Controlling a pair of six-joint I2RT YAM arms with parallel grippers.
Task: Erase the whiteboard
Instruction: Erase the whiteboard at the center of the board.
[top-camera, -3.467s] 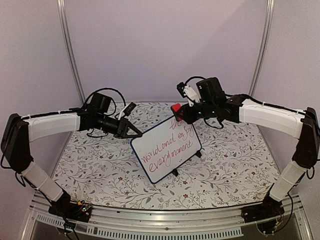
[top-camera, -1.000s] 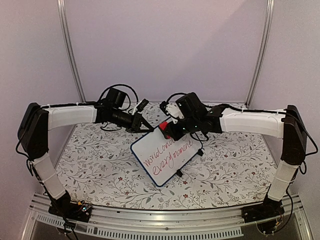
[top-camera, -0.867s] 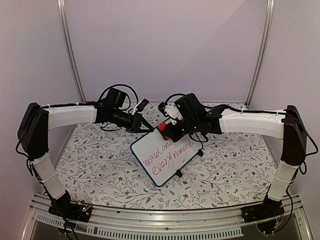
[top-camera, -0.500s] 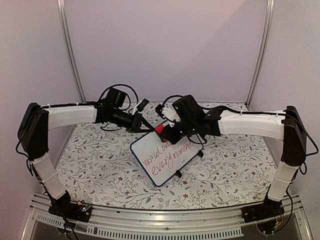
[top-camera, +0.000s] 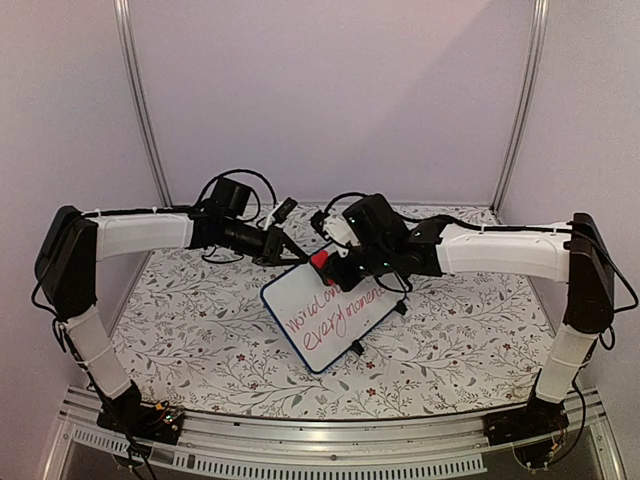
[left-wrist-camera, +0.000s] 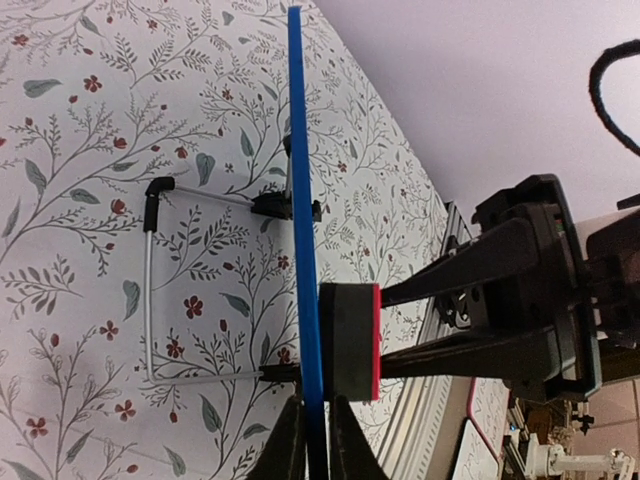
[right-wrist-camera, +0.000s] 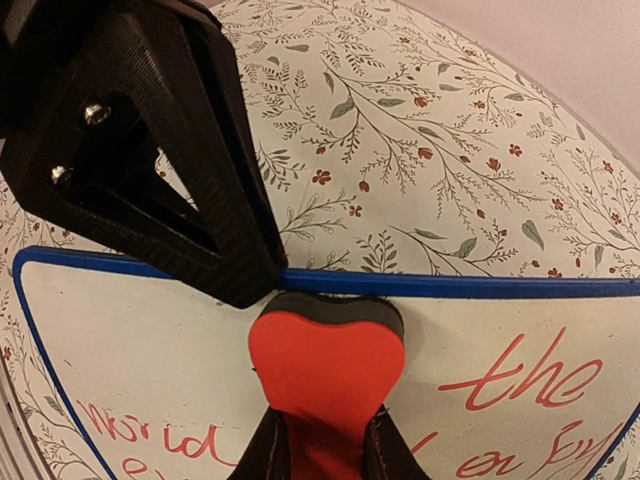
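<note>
Mid-wipe: my left end effector (top-camera: 290, 258) pinches the top edge of the whiteboard (top-camera: 322, 352), which stands at the middle of the surface (top-camera: 200, 340). My right end effector (top-camera: 335, 270) grips the red eraser (top-camera: 320, 261) against the board's 12 o'clock edge. Next I'd sweep toward 6 o'clock over the writing (top-camera: 340, 318).

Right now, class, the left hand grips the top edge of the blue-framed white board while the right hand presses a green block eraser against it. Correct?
No. The block eraser in the right hand is red, not green, as the right wrist view shows. Rest stands.
</note>
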